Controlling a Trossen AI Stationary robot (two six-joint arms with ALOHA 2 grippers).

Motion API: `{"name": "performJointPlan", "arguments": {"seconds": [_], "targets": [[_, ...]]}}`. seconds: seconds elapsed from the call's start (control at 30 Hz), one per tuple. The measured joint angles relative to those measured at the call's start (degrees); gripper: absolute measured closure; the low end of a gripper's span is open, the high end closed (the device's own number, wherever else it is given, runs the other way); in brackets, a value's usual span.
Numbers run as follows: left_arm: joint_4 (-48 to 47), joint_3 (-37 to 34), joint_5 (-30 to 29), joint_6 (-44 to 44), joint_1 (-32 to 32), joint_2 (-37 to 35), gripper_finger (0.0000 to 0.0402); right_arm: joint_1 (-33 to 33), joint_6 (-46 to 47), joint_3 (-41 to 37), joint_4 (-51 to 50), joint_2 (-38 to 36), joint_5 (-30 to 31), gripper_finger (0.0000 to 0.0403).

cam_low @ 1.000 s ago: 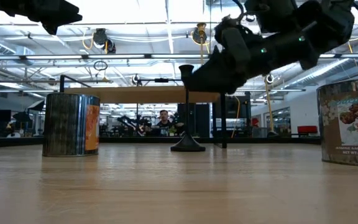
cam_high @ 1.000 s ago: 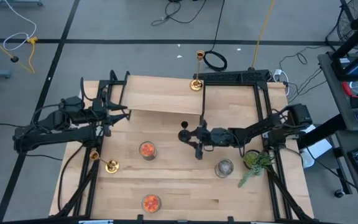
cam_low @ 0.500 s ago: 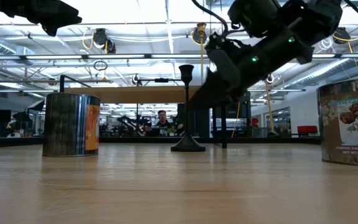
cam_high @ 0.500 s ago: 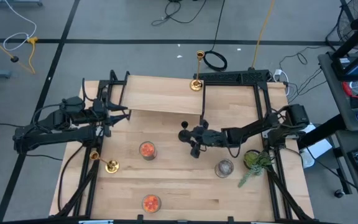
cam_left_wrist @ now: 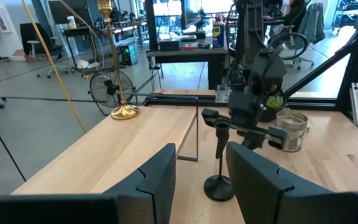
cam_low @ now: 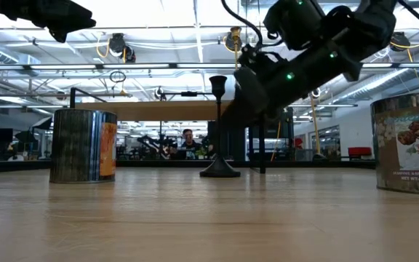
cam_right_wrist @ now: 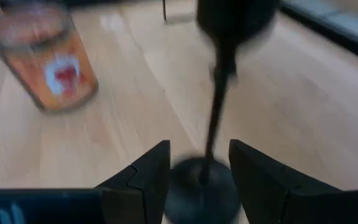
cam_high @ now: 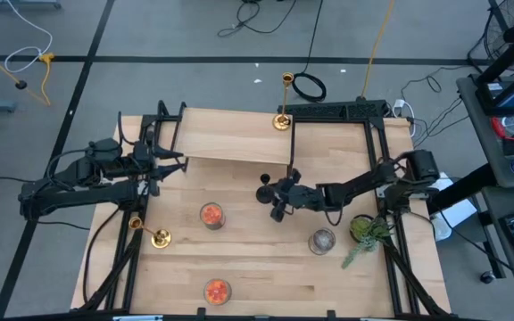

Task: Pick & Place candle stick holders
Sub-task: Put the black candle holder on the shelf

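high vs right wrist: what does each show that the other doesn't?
High view only: both gold holders, one at the far table edge and one near the left edge, the plant, the waiting left pincer, and a second orange jar.
Right wrist view only: the right pincer open, its fingers straddling the stem.
Both: the black holder and an orange jar.

Jars, a plant and a wooden table

The wooden table [cam_high: 239, 267] holds two jars with orange labels [cam_high: 211, 215] [cam_high: 217, 290] toward 7 o'clock, a clear jar [cam_high: 322, 241] at 4 o'clock, and a green plant [cam_high: 366, 232] just beside it at the table's 3 o'clock edge.
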Motion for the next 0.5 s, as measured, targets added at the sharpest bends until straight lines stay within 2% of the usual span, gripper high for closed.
{"name": "performJointPlan", "arguments": {"seconds": [0.33, 0.4, 0.5], "targets": [[0.0, 0.0, 0.0, 0.0, 0.0, 0.0, 0.0252, -2.1, 2.9, -0.1, 6.5, 3.3, 0.0, 0.0244], [0.0, 0.0, 0.0, 0.0, 0.0, 0.0, 0.0252, -2.4, 3.0, -0.1, 6.5, 3.3, -0.2, 0.0254], [0.0, 0.0, 0.0, 0.0, 0.0, 0.0, 0.0252, -2.4, 3.1, -0.1, 6.5, 3.3, -0.2, 0.0293]]}}
